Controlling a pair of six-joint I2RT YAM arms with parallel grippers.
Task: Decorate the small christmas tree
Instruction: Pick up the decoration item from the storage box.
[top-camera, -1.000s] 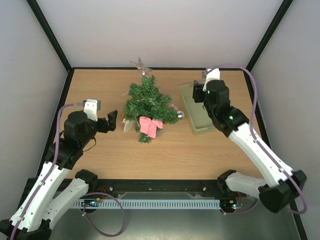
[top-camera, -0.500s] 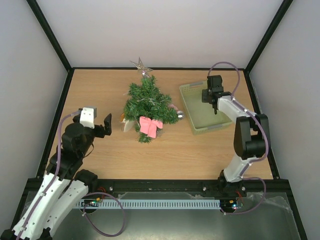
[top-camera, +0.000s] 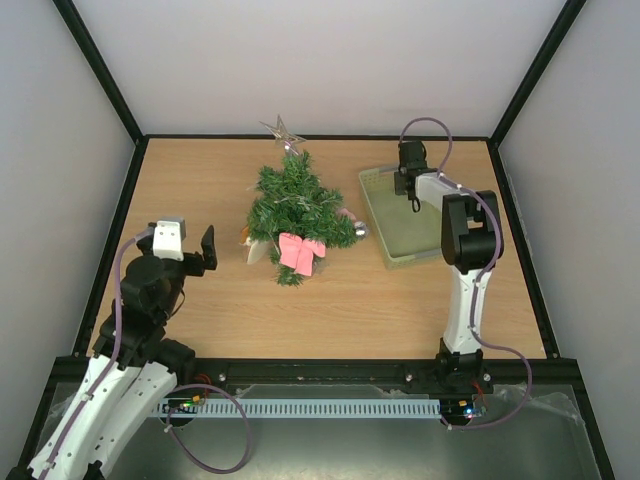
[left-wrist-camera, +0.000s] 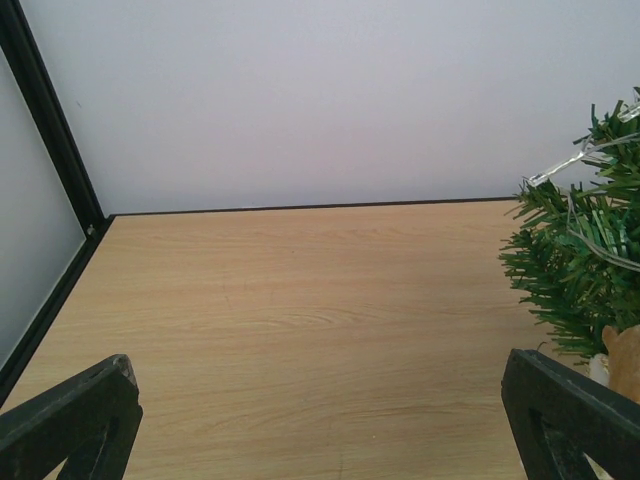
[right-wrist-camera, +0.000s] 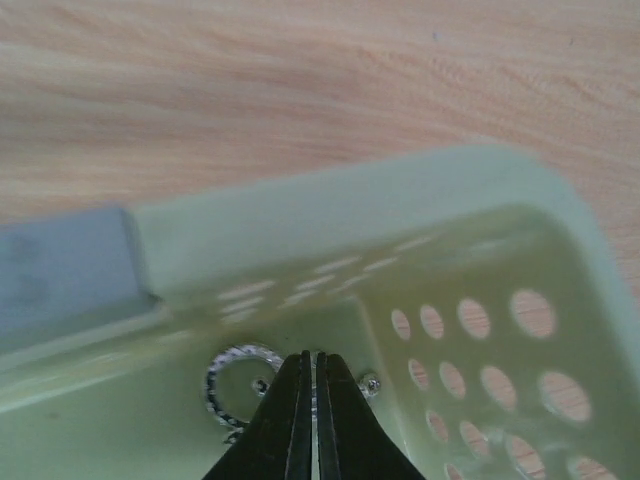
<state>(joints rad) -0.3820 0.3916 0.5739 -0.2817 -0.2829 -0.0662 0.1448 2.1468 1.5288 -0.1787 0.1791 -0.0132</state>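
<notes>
The small christmas tree (top-camera: 297, 205) lies near the middle of the worktop (top-camera: 200, 180), its tip toward the far wall, and neither arm touches it. On my right wrist feed, the right gripper (right-wrist-camera: 310, 358) has its jaws pressed together, with only a hairline slit between them. They point down into a corner of the pale green basket (right-wrist-camera: 300, 230). A small silver ring ornament (right-wrist-camera: 240, 385) sits just beside the tips on the basket floor. I cannot tell whether the jaws pinch any of it. From overhead, that arm reaches over the far end of the basket, which stands to the right of the tree and close to it. The left gripper (left-wrist-camera: 315, 365) has its jaws spread wide over bare wood. It holds nothing and stays apart from the tree's left side. A silver star (top-camera: 281, 131) sits at the tree's tip and a pink bow (top-camera: 300, 252) near its base. A silver bauble (top-camera: 361, 229) rests at its right edge, and a thin light string (left-wrist-camera: 590, 150) runs through the branches.
</notes>
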